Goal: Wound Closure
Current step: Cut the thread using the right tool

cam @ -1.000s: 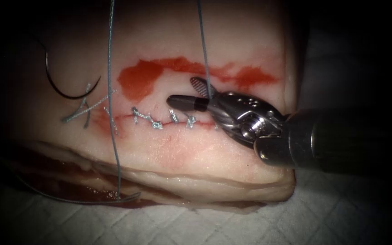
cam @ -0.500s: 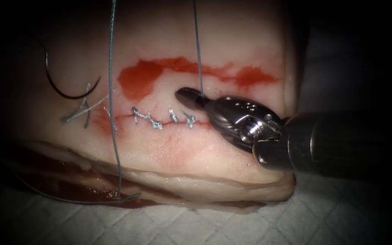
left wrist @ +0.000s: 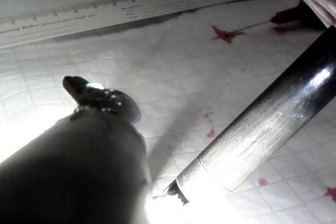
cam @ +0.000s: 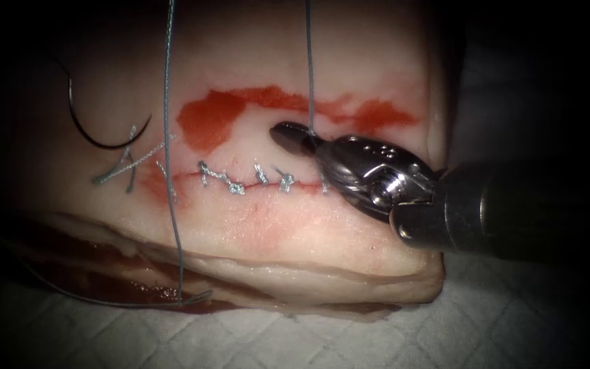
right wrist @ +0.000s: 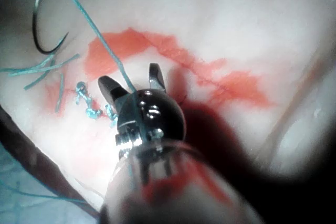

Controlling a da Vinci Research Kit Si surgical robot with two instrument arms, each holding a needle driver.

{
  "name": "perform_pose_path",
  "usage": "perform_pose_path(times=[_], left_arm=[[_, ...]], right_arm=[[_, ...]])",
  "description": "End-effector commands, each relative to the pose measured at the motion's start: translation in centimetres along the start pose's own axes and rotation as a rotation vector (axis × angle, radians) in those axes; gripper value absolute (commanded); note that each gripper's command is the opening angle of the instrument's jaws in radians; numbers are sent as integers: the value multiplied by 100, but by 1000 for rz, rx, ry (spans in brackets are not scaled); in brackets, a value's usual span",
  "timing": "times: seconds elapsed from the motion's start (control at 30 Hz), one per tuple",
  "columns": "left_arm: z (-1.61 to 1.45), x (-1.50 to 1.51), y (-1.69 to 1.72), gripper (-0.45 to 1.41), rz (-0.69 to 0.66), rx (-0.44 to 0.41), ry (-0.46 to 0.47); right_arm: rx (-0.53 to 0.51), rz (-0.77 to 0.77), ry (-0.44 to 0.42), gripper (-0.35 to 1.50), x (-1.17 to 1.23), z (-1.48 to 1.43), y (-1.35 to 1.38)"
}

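Note:
The tissue (cam: 254, 225) has a horizontal cut (cam: 247, 179) closed by several stitches. My right tool (cam: 293, 137) comes in from the right, just above the cut's right part. Its jaws stand open in the right wrist view, and a taut thread (right wrist: 113, 61) runs between them. That thread (cam: 308, 68) rises straight up out of the picture. The curved needle (cam: 93, 137) lies free on the tissue past the cut's left end, held by neither tool; the needle (right wrist: 39, 32) is bare there too. My left tool (left wrist: 79, 85) hangs over the white pad with nothing in it.
A second thread strand (cam: 167, 102) drops from above across the cut's left end and down over the tissue's front edge. Cut ends of thread (cam: 124, 164) lie beside the needle. Red fluid (cam: 213, 116) stains the tissue above the cut. A ruler (left wrist: 131, 9) lies on the pad.
The right tool's jaws were spread wide around the thread and have since come closer together. The tool has moved up and slightly right, and the thread has stayed between its jaws.

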Motion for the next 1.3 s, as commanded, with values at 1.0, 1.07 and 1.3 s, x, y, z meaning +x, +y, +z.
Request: perform_pose_path(times=[1.0,1.07,1.3], left_arm=[[4,-4,-7,-45,1,-5,-4],[4,-5,-7,-45,1,-5,-4],[4,-5,-4,-45,0,-2,-3]], right_arm=[[-4,45,-38,-35,0,15,13],[-4,45,-38,-35,0,15,13],[8,-66,-39,130,-6,17,13]])
